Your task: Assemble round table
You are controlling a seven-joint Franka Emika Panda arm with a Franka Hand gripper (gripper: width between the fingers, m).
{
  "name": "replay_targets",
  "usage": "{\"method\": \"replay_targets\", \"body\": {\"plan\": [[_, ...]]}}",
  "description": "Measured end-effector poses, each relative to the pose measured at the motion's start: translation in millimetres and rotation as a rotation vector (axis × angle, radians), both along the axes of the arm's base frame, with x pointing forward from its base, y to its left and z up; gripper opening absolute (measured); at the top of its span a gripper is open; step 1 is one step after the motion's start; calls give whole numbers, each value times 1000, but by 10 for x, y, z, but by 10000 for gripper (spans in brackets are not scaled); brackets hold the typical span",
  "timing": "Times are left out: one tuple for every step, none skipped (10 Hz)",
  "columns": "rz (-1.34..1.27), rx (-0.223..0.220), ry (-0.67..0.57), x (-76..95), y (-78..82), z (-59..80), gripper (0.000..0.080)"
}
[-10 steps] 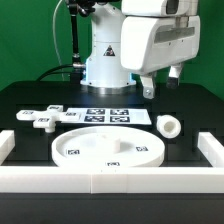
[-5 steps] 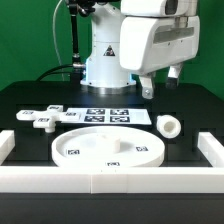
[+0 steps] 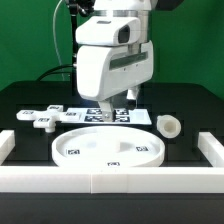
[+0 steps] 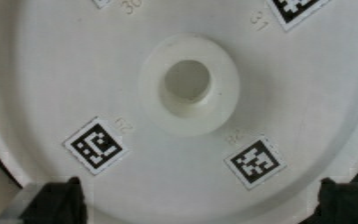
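Observation:
The large white round disc [image 3: 108,147] lies flat on the black table, near the front. In the wrist view it [image 4: 158,150] fills the picture, with its raised centre hub and hole [image 4: 190,80] and several square tags. My gripper [image 3: 117,107] hangs over the disc's far edge. In the wrist view the gripper [image 4: 197,205] is open wide, with a dark finger at each side and nothing between them. The short cylindrical post [image 3: 168,126] lies at the exterior view's right. The flat lobed foot piece [image 3: 38,117] lies at the exterior view's left.
The marker board [image 3: 75,113] lies behind the disc, partly hidden by my gripper. White square-section barrier bars stand along the front [image 3: 110,180], the exterior view's left [image 3: 8,142] and right [image 3: 212,150]. The arm's white base [image 3: 92,55] stands at the back.
My gripper has moved from the exterior view's upper right to the left and down, and now hangs over the disc's far edge. The parts have not moved.

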State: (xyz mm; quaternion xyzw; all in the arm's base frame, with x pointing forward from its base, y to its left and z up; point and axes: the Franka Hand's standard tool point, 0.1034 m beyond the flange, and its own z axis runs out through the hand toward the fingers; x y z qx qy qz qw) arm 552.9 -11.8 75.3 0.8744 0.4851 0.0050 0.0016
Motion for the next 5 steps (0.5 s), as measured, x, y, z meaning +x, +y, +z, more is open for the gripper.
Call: {"method": "replay_targets", "body": {"plan": [[2,0,1,-2,4,-5,650],[22,0,-4,-2,-27,-38,650],[44,2,-12,-6,-104,-149,650],[41,4,-15,-17,-145,-237,650],[45,7,-13,-39,-214,-351,650]]}}
